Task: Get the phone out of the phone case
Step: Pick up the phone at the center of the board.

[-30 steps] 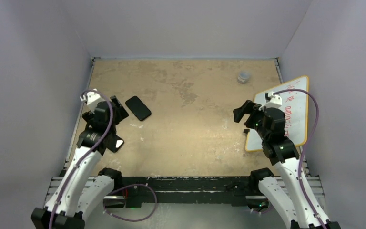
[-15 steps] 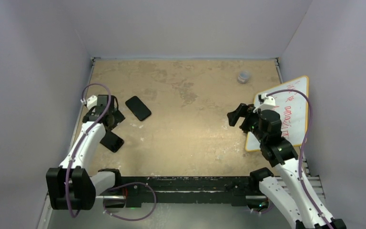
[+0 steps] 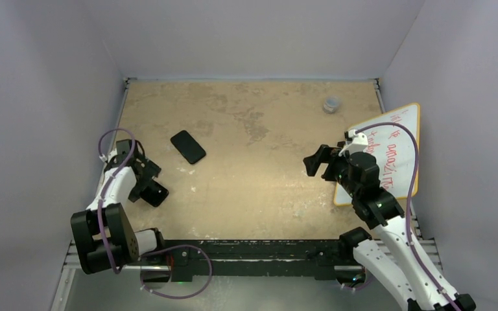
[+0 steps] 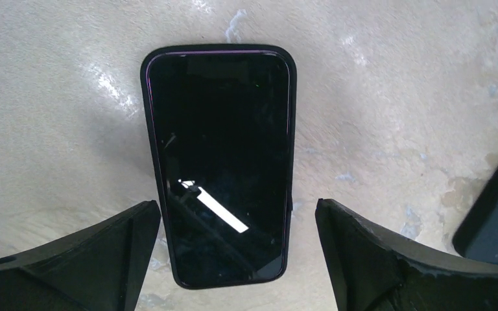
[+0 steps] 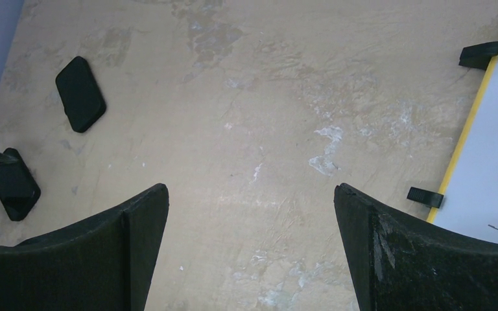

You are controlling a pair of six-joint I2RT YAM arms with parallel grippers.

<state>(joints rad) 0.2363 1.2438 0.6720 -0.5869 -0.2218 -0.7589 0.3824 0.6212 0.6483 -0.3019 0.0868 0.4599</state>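
The phone (image 4: 220, 162) lies screen up near the table's (image 3: 259, 129) left edge. The left gripper (image 4: 237, 214) has its fingers spread wide on either side of the phone's near end, gripping nothing. The phone is still in its case; another black slab lies apart, farther out. The right gripper (image 5: 251, 194) hangs wide open and empty over bare table, next to a whiteboard (image 3: 395, 149) with two small black clips (image 5: 480, 54) along its edge.

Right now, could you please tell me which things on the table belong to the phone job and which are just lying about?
Job: phone, screen up, under the open left gripper; the case around the phone.
Lying about: matte black slab near the phone; whiteboard; small grey round object; two black clips beside the whiteboard.
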